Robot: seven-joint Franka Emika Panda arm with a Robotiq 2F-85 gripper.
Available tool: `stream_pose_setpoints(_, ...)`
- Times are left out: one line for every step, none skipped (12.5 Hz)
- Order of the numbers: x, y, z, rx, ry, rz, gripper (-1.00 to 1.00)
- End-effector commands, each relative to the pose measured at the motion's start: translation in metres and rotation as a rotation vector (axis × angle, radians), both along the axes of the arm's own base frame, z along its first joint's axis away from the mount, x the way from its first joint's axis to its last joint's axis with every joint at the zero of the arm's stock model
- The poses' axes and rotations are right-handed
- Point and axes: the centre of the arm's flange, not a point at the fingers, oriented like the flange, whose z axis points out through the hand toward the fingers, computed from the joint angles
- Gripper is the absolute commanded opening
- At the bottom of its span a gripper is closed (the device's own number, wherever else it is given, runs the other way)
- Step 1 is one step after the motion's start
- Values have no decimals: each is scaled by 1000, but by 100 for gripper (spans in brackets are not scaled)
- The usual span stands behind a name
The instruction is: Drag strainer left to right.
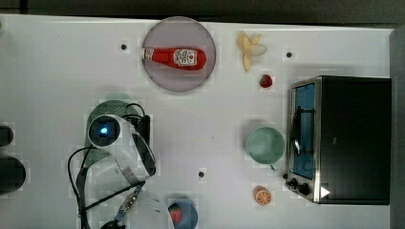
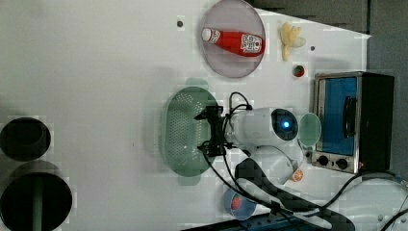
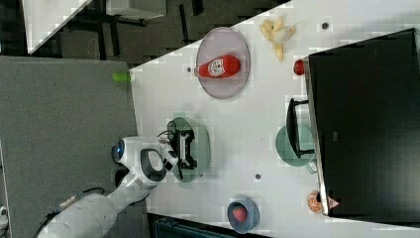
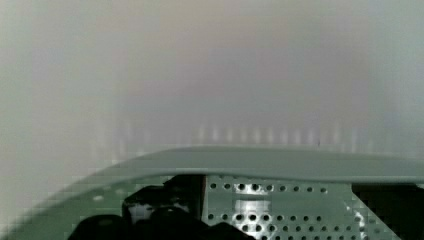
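Note:
The pale mint strainer (image 2: pixel 180 132) lies on the white table, toward the top view's left, where the arm's wrist covers most of it and a strip of its rim (image 1: pixel 117 101) shows. My gripper (image 2: pixel 202 132) hangs low over the strainer's side nearest the arm, open wide, with its fingers spread along the strainer's length. The right view has the gripper (image 3: pixel 188 151) inside the strainer (image 3: pixel 200 146). In the wrist view the strainer's rim (image 4: pixel 280 164) and holed wall (image 4: pixel 270 202) stand between two dark fingers (image 4: pixel 150 212). Nothing is gripped.
A grey-lilac plate (image 1: pixel 162 71) with a ketchup bottle (image 1: pixel 174 57) sits at the back. A teal cup (image 1: pixel 264 144) stands beside the toaster oven (image 1: pixel 344 138). A banana (image 1: pixel 250 47), a strawberry (image 1: pixel 266 80), an orange half (image 1: pixel 262 195) and a blue bowl (image 1: pixel 184 213) lie around.

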Motion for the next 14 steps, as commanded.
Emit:
stream_pose_setpoints(13,-46,23,-20,-40,-15,100)
stream_pose_setpoints(14,-56,23,-28,-40,-14,100)
stream_pose_setpoints(14,-67,22,-35,-37,-6,100)
stream_pose_setpoints(15,-79,22,-41,-36,2,100)
stream_pose_setpoints(17,-91,21,-49,-35,-4,100)
stream_pose_setpoints(19,-104,21,-56,-35,-3,100)
stream_pose_setpoints(21,-116,21,-63,-35,0,100)
stream_pose_setpoints(22,-129,21,-69,-34,3,100)
stream_pose_setpoints(24,-142,20,-76,-32,2,100)
stream_pose_setpoints(25,-155,20,-84,-31,-7,100)
stream_pose_setpoints(26,-168,20,-91,-30,-15,100)
stream_pose_setpoints(26,-181,20,-98,-28,-18,100)
stream_pose_setpoints(26,-192,20,-104,-26,-17,100)
stream_pose_setpoints(26,-204,20,-110,-23,-13,100)
